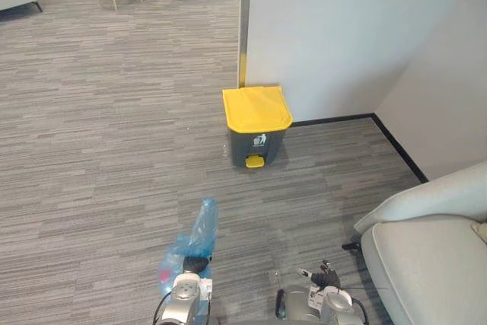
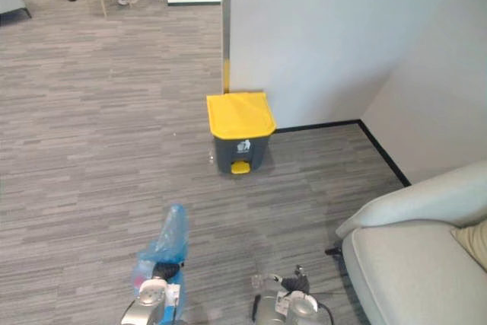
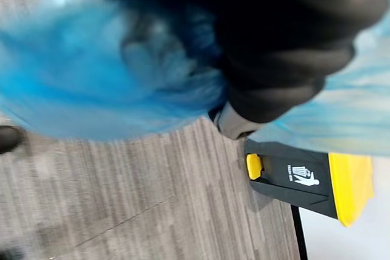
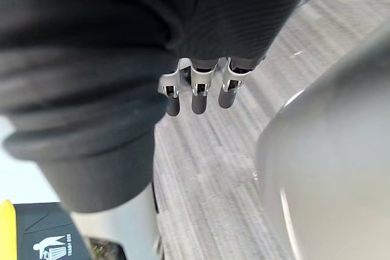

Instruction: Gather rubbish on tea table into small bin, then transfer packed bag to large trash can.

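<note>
Blue bag (image 1: 199,227) in left hand (image 1: 195,265); right wrist view: right hand (image 4: 198,89) uncurled.

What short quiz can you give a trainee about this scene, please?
1. True or false: the lid of the bin is open.
2. Fill in: the right hand holds ____.
3. Choose: the blue bag is A) at the right hand, B) at the left hand, C) inside the bin.

Key: 1 false; 2 nothing; 3 B.
</note>
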